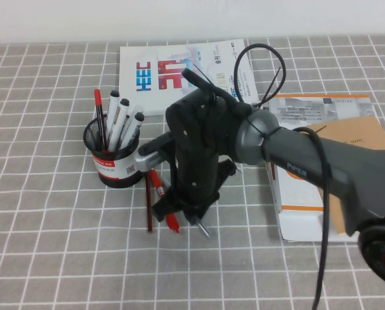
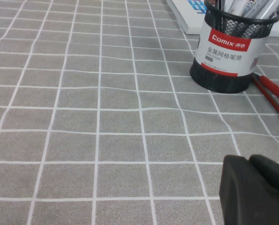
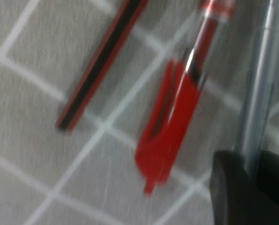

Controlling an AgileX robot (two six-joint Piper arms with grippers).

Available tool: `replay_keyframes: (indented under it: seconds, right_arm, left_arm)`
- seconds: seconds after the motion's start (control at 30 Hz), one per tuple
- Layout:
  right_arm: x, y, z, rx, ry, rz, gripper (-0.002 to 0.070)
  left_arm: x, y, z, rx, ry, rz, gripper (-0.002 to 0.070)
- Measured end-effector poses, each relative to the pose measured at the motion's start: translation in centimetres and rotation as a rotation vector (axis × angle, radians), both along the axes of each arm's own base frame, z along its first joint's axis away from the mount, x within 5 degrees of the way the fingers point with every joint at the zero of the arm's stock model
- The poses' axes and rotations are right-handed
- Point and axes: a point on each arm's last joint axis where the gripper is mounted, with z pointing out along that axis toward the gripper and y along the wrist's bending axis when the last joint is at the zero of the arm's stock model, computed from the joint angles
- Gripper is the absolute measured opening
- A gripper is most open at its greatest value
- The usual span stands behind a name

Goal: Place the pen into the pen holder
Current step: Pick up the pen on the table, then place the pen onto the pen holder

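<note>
My right gripper [image 1: 191,216] fingers are clamping the slim grey see-through pen [image 3: 257,93] beside the black wire-mesh pen holder [image 1: 112,158]. My left gripper [image 2: 254,190] is waiting nearby; its fingers are closed on nothing.

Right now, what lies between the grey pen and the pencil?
The red pen, in the right wrist view. Right gripper holds the pen; left gripper hovers apart.

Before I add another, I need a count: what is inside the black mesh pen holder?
Inside the black wire-mesh pen holder: one thin red pen and three white markers with black caps. Their lower ends are hidden by the label band.
</note>
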Motion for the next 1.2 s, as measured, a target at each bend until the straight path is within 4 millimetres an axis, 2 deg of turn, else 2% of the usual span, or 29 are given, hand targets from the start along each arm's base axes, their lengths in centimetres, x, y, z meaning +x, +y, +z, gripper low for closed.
replay_keyframes:
  seconds: [0.13,0.3,0.47,0.6,0.7,0.83,1.03,1.2]
  right_arm:
    - [-1.6,-1.2,0.1,-0.009,0.032,-0.005,0.0043]
    - [-5.2,-4.5,1.7,0.127,-0.038,-0.09,0.0042]
    - [-8.3,-7.5,4.4,0.438,-0.291,-0.149,0.0041]
    - [-10.0,-8.6,7.6,0.671,-0.617,-0.026,0.0041]
    - [-10.3,-8.0,9.4,0.82,-0.829,0.121,0.0041]
    - [-9.4,-6.2,9.8,1.003,-0.964,0.173,0.0041]
    - [-5.6,-2.3,7.4,1.181,-1.08,0.122,0.0041]
    - [-2.1,1.1,4.8,1.222,-1.116,0.089,0.0041]
  left_arm:
    - [0.0,0.0,0.0,0.0,0.0,0.0,-0.0005]
    - [0.0,0.0,0.0,0.0,0.0,0.0,-0.0005]
    - [0.0,0.0,0.0,0.0,0.0,0.0,-0.0005]
    - [0.0,0.0,0.0,0.0,0.0,0.0,-0.0005]
    - [0.0,0.0,0.0,0.0,0.0,0.0,-0.0005]
    - [0.0,0.0,0.0,0.0,0.0,0.0,-0.0005]
    - [0.0,0.0,0.0,0.0,0.0,0.0,-0.0005]
    - [0.0,0.0,0.0,0.0,0.0,0.0,-0.0005]
